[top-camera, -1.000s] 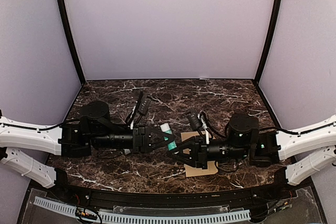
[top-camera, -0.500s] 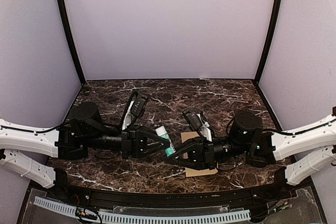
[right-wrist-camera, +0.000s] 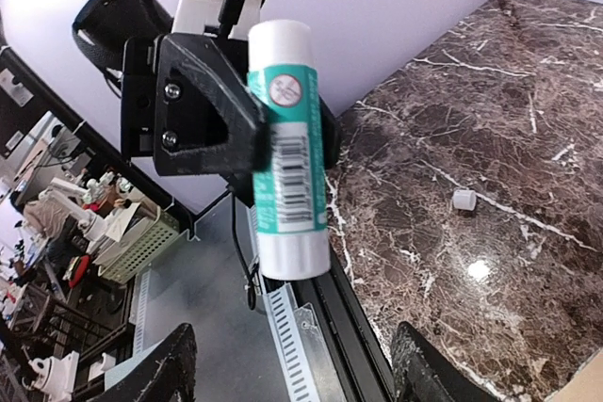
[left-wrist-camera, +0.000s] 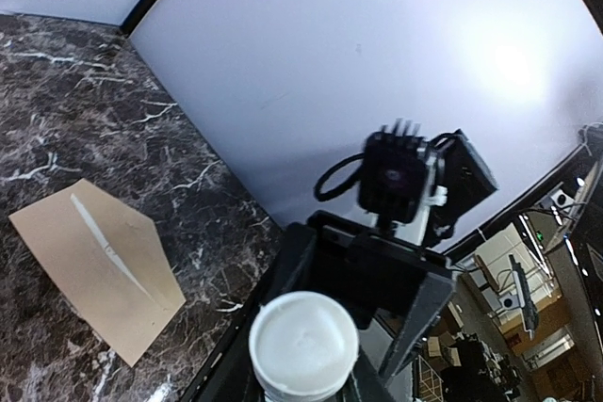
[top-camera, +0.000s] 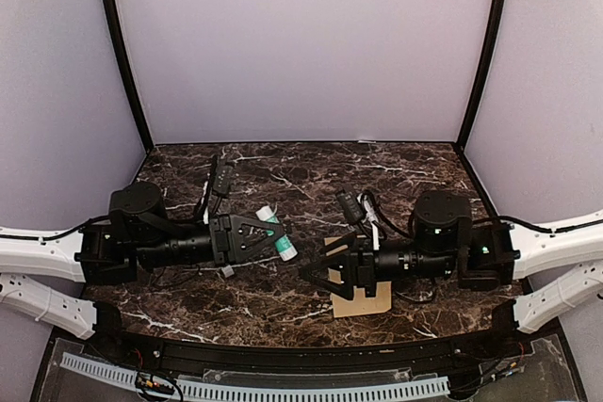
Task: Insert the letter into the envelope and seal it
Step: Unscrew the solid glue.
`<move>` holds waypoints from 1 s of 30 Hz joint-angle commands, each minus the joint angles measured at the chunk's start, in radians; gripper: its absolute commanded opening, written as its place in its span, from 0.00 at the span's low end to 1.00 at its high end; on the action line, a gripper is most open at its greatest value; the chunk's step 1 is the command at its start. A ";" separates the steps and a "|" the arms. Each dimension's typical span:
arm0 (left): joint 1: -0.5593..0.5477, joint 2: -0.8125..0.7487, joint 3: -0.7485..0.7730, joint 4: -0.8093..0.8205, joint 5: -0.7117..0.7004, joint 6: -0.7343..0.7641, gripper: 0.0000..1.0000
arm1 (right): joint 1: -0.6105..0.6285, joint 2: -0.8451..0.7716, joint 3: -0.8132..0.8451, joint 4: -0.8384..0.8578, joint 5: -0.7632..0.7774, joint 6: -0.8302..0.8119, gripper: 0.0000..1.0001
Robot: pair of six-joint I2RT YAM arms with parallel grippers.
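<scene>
The tan envelope (top-camera: 364, 303) lies flat on the marble table, partly under my right gripper (top-camera: 317, 275). It also shows in the left wrist view (left-wrist-camera: 94, 265), with a thin pale line across it. The letter is not in view. My left gripper (top-camera: 267, 233) is shut on a white and teal glue stick (top-camera: 278, 235), held above the table and pointing at the right gripper. The stick's round white end (left-wrist-camera: 302, 344) faces the left wrist camera. My right gripper (right-wrist-camera: 297, 369) is open and empty, facing the glue stick (right-wrist-camera: 287, 157) a short way off.
A small white cap (right-wrist-camera: 463, 199) lies on the marble table (top-camera: 283, 298), left of the envelope. Purple walls (top-camera: 301, 44) close off the back and both sides. A slotted cable rail (top-camera: 283, 388) runs along the near edge.
My left gripper has drawn back to the left with the glue stick. The right gripper has opened over the envelope. The gap between the two grippers has widened.
</scene>
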 commanded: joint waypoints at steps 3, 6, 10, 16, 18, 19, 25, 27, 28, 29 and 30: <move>-0.005 0.015 0.064 -0.166 -0.130 -0.062 0.00 | 0.086 0.049 0.119 -0.176 0.307 -0.063 0.61; -0.005 0.029 0.075 -0.162 -0.118 -0.066 0.00 | 0.095 0.099 0.156 -0.207 0.333 -0.063 0.65; -0.005 0.053 0.089 -0.155 -0.099 -0.066 0.00 | 0.096 0.174 0.217 -0.282 0.366 -0.054 0.66; -0.005 0.066 0.086 -0.150 -0.099 -0.078 0.00 | 0.093 0.208 0.241 -0.276 0.392 -0.039 0.55; -0.005 0.067 0.085 -0.149 -0.099 -0.080 0.00 | 0.093 0.219 0.253 -0.285 0.405 -0.043 0.51; -0.005 0.067 0.085 -0.149 -0.099 -0.079 0.00 | 0.093 0.222 0.255 -0.284 0.406 -0.046 0.49; -0.005 0.072 0.091 -0.152 -0.062 -0.080 0.00 | 0.092 0.234 0.276 -0.271 0.382 -0.060 0.42; -0.005 0.072 0.094 -0.153 -0.056 -0.080 0.00 | 0.093 0.235 0.285 -0.273 0.379 -0.060 0.40; -0.005 0.071 0.094 -0.153 -0.054 -0.079 0.00 | 0.092 0.237 0.287 -0.271 0.368 -0.065 0.39; -0.005 0.071 0.095 -0.154 -0.051 -0.078 0.00 | 0.093 0.238 0.290 -0.258 0.338 -0.077 0.41; -0.005 0.071 0.094 -0.155 -0.051 -0.078 0.00 | 0.092 0.240 0.291 -0.255 0.317 -0.093 0.44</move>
